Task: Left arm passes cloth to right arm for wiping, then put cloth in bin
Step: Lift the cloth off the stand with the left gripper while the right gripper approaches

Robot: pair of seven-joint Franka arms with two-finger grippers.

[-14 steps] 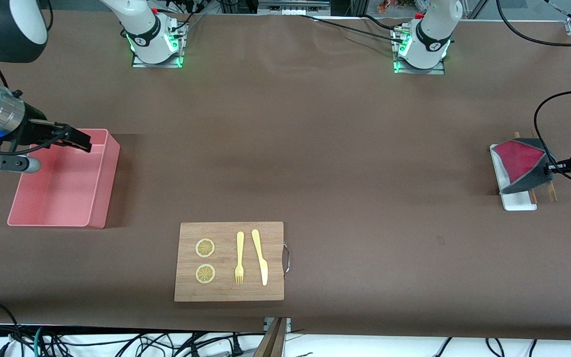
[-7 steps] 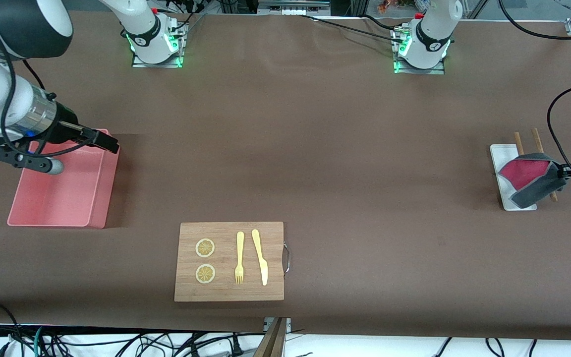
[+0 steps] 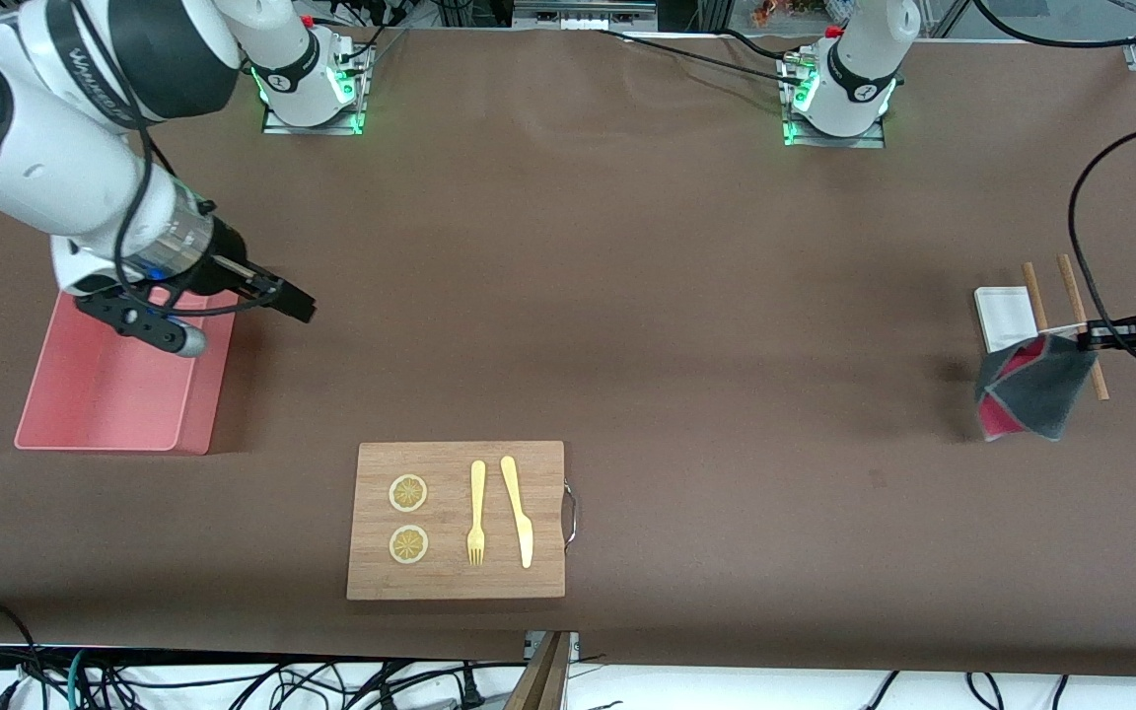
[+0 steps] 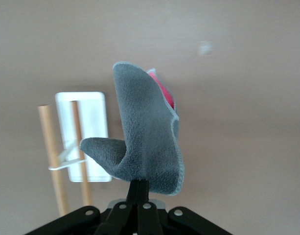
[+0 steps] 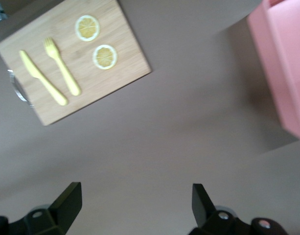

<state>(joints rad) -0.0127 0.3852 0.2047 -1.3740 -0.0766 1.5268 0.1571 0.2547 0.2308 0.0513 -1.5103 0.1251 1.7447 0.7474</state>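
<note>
Brown tabletop: left fingers (image 3: 1086,337) have lifted the pinched cloth (image 3: 1031,387) off the tray (image 3: 1002,314); right fingers (image 3: 297,304) wide.

The only lettering stands on the dark band of the right arm (image 3: 95,69), near the upper joint, a printed word in white capitals that looks like "WANKER" or similar; its letters cannot be made out surely. Nothing else carries readable text.
</note>
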